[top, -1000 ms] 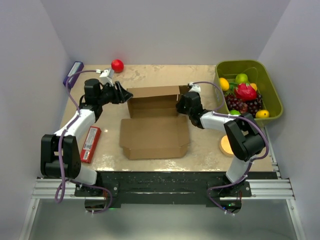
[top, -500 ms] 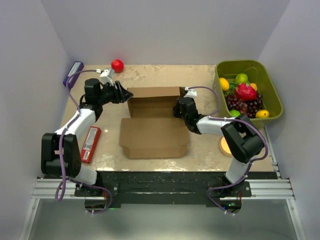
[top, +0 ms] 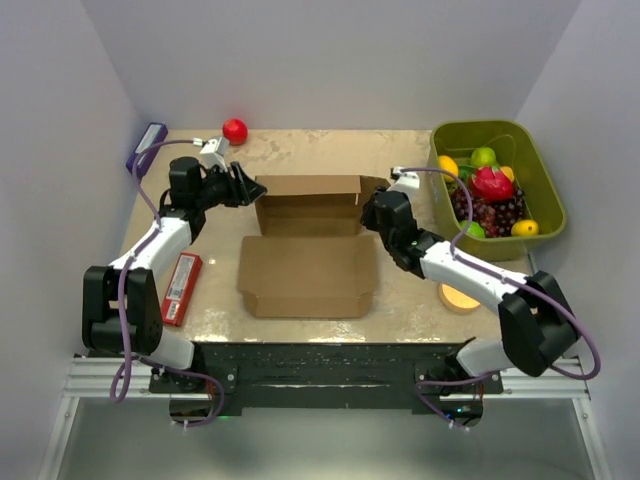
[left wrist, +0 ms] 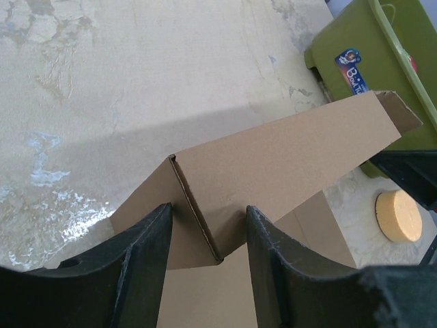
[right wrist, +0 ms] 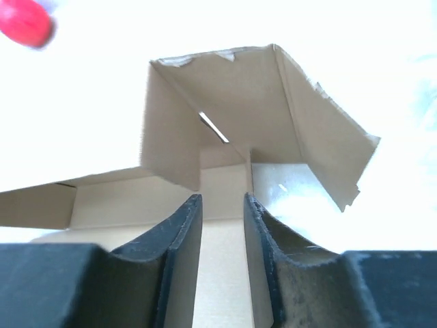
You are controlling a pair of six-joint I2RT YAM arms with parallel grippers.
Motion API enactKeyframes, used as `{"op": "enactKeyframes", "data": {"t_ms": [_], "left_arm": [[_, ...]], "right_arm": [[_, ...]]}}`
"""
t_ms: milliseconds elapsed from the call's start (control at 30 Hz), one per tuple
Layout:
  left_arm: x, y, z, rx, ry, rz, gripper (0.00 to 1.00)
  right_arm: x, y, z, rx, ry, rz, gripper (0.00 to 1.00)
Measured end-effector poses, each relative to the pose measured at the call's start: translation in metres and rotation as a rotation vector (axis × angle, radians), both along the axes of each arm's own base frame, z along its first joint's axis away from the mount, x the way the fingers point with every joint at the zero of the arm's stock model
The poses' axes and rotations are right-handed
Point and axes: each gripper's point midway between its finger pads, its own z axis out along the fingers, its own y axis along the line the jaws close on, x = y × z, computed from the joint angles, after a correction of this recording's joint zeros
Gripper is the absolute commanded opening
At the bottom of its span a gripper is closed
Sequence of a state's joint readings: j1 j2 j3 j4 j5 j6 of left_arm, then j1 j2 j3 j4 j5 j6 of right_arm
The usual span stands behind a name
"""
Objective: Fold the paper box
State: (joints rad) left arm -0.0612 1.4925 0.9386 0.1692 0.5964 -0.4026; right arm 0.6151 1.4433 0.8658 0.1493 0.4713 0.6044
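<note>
I see the paper box (top: 308, 262) mid-bench (top: 410, 300), near panel flat and back wall raised, my left hand (left wrist: 205, 219) spread astride its left rear corner, my right hand (right wrist: 222, 205) narrowly parted at the right end, grip impossible to tell.

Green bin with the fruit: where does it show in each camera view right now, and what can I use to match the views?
Top external: the green bin sits at the table's far right corner.
Left wrist: it is in the upper right corner, beyond the raised cardboard wall.
Right wrist: not in it.
Shared landmark: the paper box, seen in all three views.
</note>
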Motion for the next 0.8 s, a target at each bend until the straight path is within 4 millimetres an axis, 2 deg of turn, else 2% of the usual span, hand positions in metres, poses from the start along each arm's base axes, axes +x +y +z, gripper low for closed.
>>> {"op": "enactKeyframes", "data": {"t_ms": [67, 100, 167, 333, 400, 500, 800], "left_arm": [[0.0, 0.0, 0.0, 0.0, 0.0, 0.0, 0.51], [0.0, 0.0, 0.0, 0.0, 0.0, 0.0, 0.51], [0.0, 0.0, 0.0, 0.0, 0.0, 0.0, 0.51], [0.0, 0.0, 0.0, 0.0, 0.0, 0.0, 0.51], [0.0, 0.0, 0.0, 0.0, 0.0, 0.0, 0.51], [0.0, 0.0, 0.0, -0.001, 0.0, -0.001, 0.51], [0.0, 0.0, 0.0, -0.001, 0.0, -0.001, 0.51]], "right_arm": [[-0.002, 0.0, 0.007, 0.01, -0.014, 0.009, 0.14], [-0.003, 0.002, 0.006, 0.011, -0.01, 0.021, 0.11], [-0.003, 0.007, -0.006, 0.0, 0.02, 0.045, 0.0], [0.0, 0.014, -0.062, -0.071, 0.157, 0.064, 0.0], [0.0, 0.013, -0.077, -0.1, 0.195, 0.056, 0.0], [0.0, 0.008, -0.085, -0.125, 0.214, 0.036, 0.0], [0.011, -0.01, -0.081, -0.13, 0.198, -0.027, 0.0]]}}
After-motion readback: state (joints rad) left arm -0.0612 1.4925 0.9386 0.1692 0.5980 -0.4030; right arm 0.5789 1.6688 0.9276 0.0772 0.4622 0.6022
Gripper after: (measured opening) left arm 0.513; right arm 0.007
